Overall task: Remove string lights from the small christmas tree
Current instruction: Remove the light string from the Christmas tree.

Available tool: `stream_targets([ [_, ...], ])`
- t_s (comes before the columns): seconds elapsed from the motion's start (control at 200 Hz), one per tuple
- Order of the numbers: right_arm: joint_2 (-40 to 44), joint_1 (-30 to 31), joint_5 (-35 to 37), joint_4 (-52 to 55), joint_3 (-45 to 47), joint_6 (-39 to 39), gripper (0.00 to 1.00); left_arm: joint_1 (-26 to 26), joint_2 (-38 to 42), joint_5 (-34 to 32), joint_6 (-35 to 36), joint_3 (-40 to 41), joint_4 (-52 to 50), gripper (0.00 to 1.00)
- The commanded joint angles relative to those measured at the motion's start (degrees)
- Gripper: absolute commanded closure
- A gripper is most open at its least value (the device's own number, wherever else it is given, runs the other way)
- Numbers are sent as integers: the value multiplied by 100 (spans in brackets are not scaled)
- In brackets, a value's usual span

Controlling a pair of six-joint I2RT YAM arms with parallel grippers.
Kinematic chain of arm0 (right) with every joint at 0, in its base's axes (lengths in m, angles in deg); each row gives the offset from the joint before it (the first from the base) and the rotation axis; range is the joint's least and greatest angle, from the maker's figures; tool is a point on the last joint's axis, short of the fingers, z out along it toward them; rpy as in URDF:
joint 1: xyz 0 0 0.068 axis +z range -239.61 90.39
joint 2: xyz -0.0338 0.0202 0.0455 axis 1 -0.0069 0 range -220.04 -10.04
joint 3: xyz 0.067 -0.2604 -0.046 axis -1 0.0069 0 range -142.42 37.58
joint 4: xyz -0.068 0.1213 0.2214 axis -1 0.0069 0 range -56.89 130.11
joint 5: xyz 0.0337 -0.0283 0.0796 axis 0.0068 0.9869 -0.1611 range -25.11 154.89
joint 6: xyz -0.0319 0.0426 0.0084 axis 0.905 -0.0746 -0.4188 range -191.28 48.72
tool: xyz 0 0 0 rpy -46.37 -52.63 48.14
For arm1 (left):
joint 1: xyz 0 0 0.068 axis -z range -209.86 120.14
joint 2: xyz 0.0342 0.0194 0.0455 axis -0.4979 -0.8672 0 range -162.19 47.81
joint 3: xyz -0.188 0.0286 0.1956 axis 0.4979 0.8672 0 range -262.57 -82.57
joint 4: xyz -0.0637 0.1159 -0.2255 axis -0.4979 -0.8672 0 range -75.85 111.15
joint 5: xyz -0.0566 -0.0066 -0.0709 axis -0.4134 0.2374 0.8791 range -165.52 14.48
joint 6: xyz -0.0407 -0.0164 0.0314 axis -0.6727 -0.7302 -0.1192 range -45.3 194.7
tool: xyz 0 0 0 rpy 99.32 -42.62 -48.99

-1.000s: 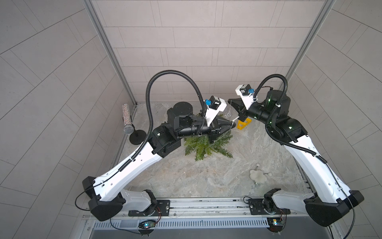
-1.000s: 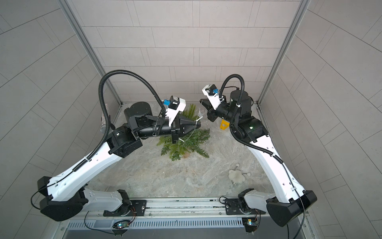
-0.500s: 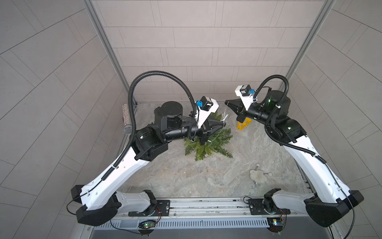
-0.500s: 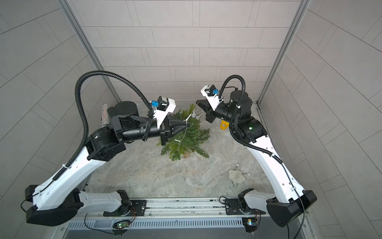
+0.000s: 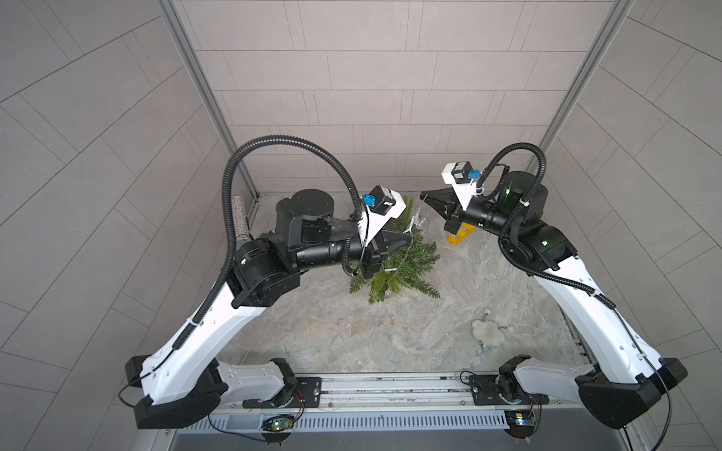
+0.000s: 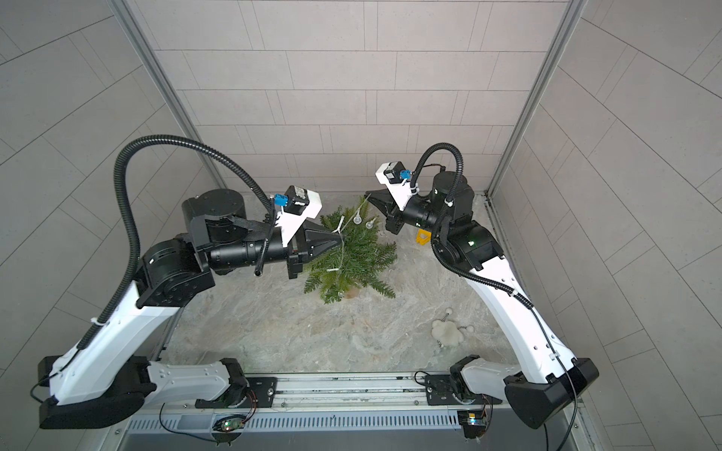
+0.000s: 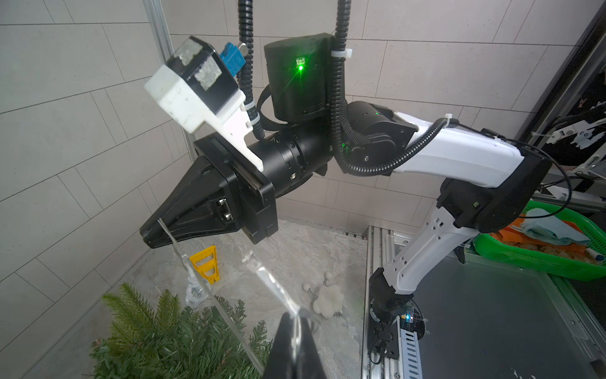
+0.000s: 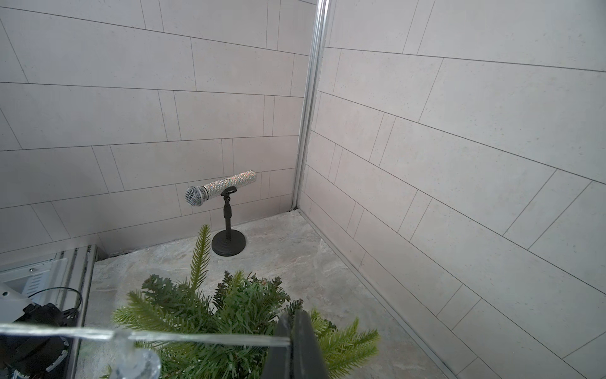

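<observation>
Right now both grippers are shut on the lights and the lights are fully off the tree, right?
No. The left gripper and right gripper are both shut on the lights, but the lights are not off the tree: a top view shows the wire running down through its branches.

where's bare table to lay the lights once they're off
Bare: front middle of the table, between the small christmas tree, the pom-pom keychain and the front rail. Crowded at the back: string lights strung over the tree, yellow triangle beside it.
</observation>
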Motion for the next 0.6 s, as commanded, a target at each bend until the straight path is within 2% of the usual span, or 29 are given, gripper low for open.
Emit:
stream_targets([
  [0.0,-188,-271,1258,-175,112,-192,100,266,497,1230,35,-407,-673,82],
  [0.03,-188,-267,1258,-190,116,-202,100,267,468,1231,66,-395,-706,65],
  [0.06,-188,-262,1258,-208,128,-213,100,266,448,1206,120,-360,-721,54],
  [0.09,-188,-254,1258,-217,137,-216,100,266,447,1170,156,-303,-719,47],
  [0.135,-176,-253,1258,-220,143,-215,100,266,475,1245,281,-152,-699,43],
  [0.245,-111,-253,1268,-195,147,-183,100,266,660,1254,365,350,-444,40],
  [0.35,-31,-253,1234,-171,138,-153,100,266,835,718,296,811,-233,40],
  [0.59,296,-253,1229,-237,416,-93,100,257,1042,87,193,1415,-101,40],
])
